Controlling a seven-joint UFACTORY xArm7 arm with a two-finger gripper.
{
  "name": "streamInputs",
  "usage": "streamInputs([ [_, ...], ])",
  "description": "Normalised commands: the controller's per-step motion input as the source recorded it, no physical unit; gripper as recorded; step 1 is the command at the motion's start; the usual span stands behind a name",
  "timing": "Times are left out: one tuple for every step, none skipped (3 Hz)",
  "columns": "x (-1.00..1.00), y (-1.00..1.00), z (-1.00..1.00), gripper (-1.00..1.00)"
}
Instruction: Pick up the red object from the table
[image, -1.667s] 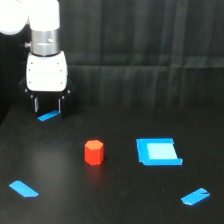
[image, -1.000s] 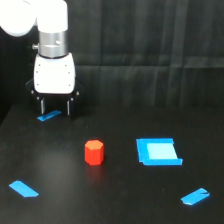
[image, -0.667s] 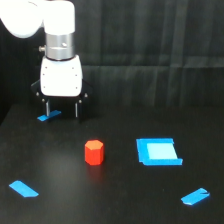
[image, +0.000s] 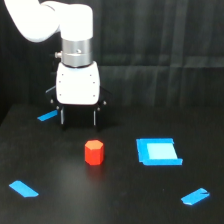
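Gripper (image: 78, 117) hangs with fingers spread, just behind the red object (image: 94, 152). I note 1 risk: off-centre descent tips the block.

Soft, slightly blurred picture under even overhead light; dim black backdrop, faint sheen on the table (image: 125, 200).

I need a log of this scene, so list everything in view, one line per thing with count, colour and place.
red object: one, red-orange, on the table at centre, just in front of the gripper.
square patch: one, blue with a paler middle, toward the exterior view's right of the red object.
tape strips: three, blue; one behind the gripper at the exterior view's left, one near left, one near right.
table: one, matte black.
arm: one, white.
gripper: one, dark fingers apart, holding nothing.
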Motion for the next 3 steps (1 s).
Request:
streamInputs([
  [0.78, -0.95, 0.08, 1.0],
  [0.37, -0.91, 0.15, 0.98],
  [0.28, -1.0, 0.11, 1.0],
])
